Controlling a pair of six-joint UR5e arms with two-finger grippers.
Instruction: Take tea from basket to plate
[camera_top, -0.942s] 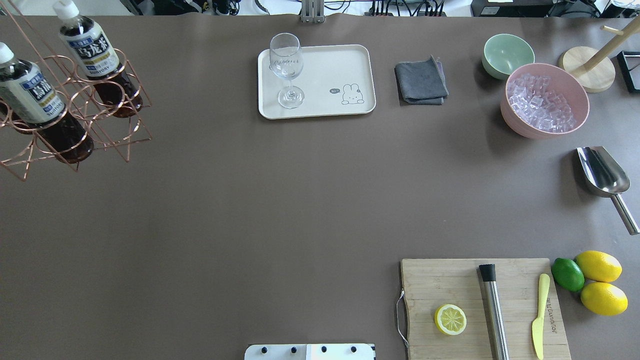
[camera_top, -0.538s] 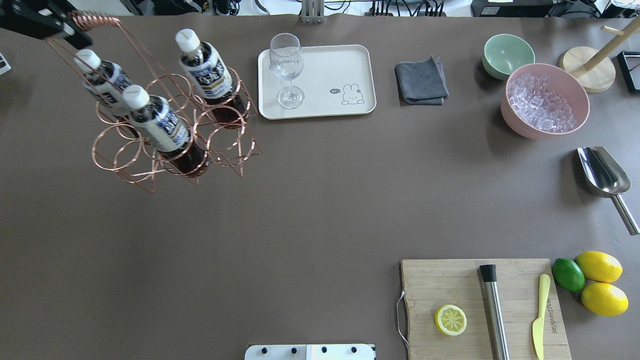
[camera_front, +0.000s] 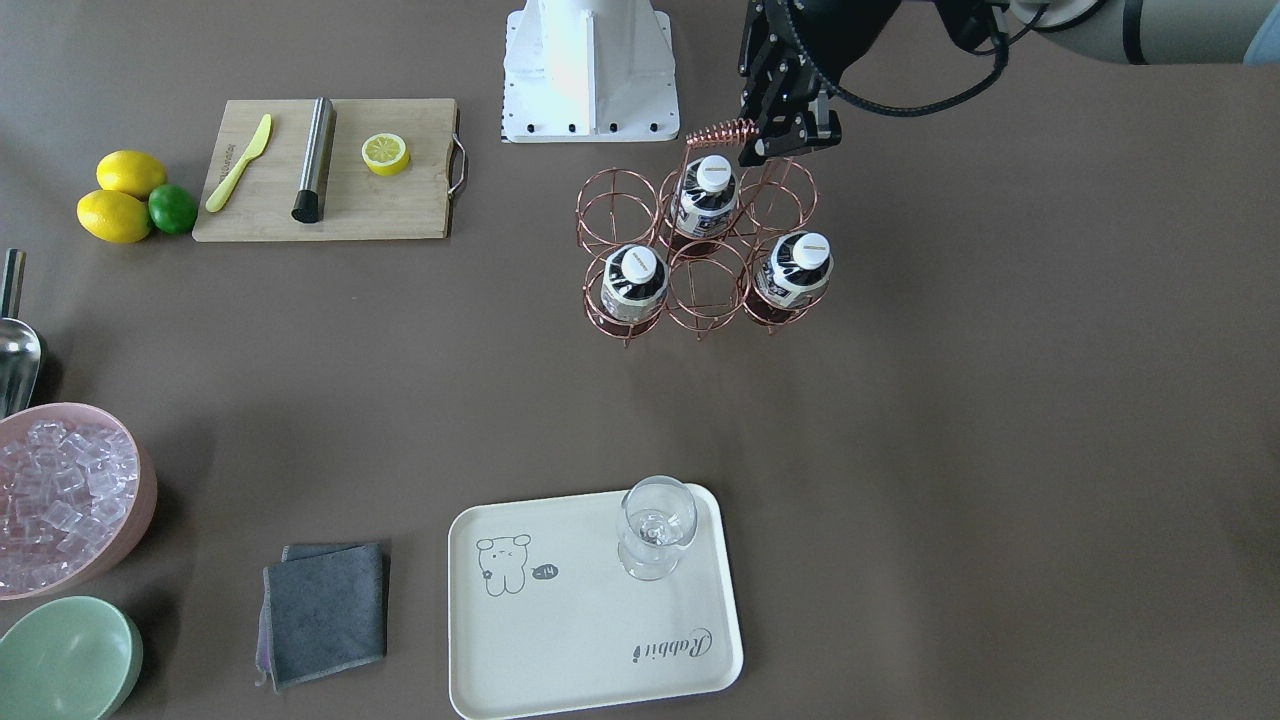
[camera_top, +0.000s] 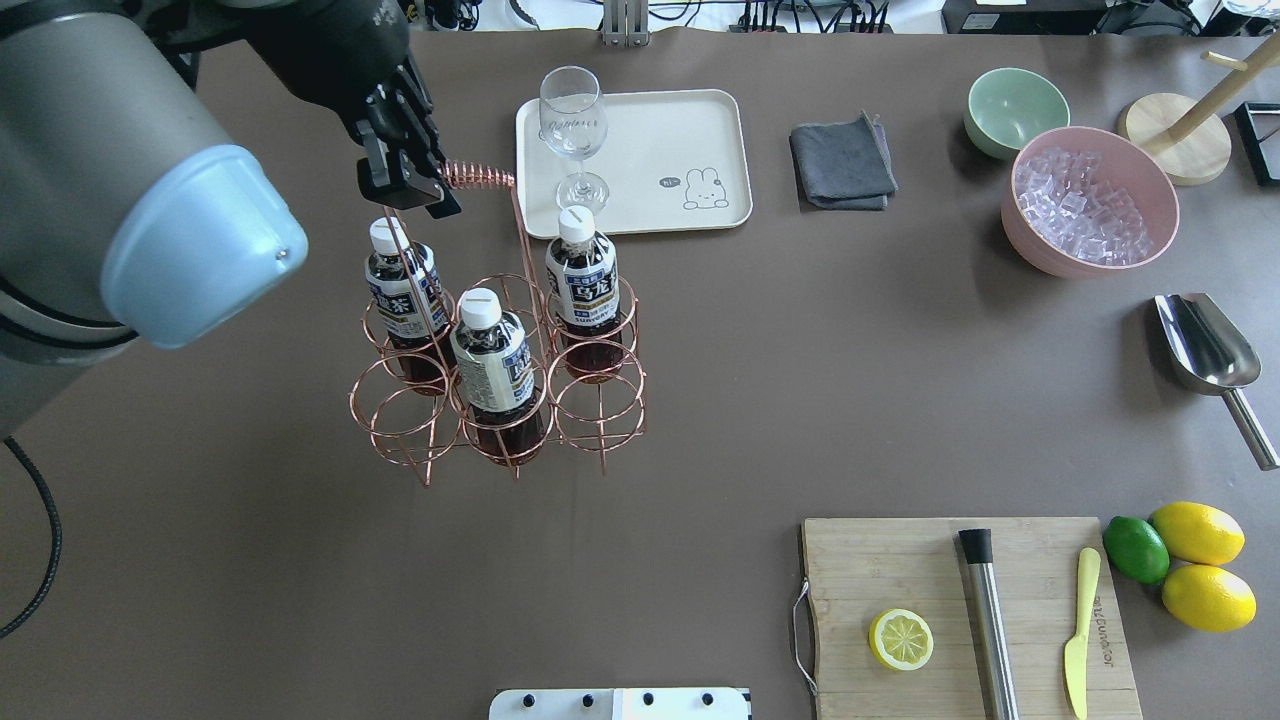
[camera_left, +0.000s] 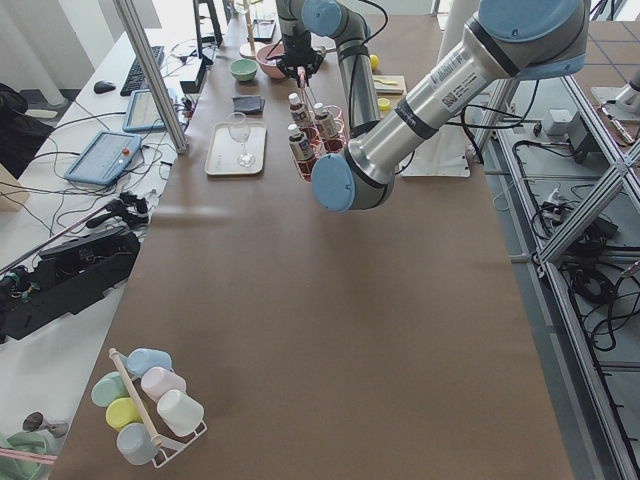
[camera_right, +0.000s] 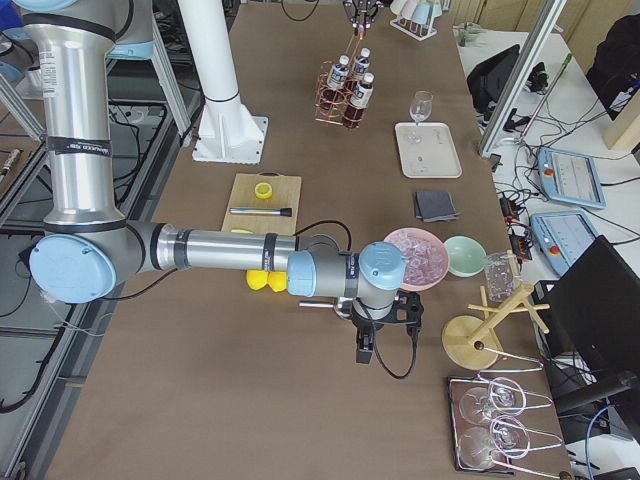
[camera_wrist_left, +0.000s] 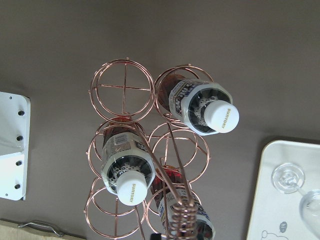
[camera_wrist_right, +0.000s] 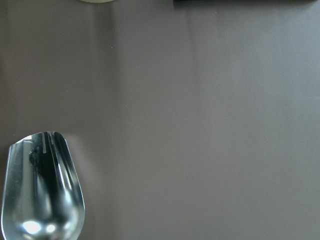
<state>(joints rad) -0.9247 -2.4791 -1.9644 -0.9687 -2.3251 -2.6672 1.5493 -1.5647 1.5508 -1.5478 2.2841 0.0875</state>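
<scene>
your left gripper (camera_top: 415, 192) clamps the basket handle (camera_top: 478, 178); three dark, white-capped tea bottles (camera_top: 492, 365) inside; right gripper (camera_right: 363, 352) open and empty.

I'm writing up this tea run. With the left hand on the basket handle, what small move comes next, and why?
Probably lower the basket to the table near the plate and let go. The left hand is shut on its coiled handle, all three tea bottles sit in its rings, and the plate holds only a glass, so freeing that hand would let it lift one.
</scene>
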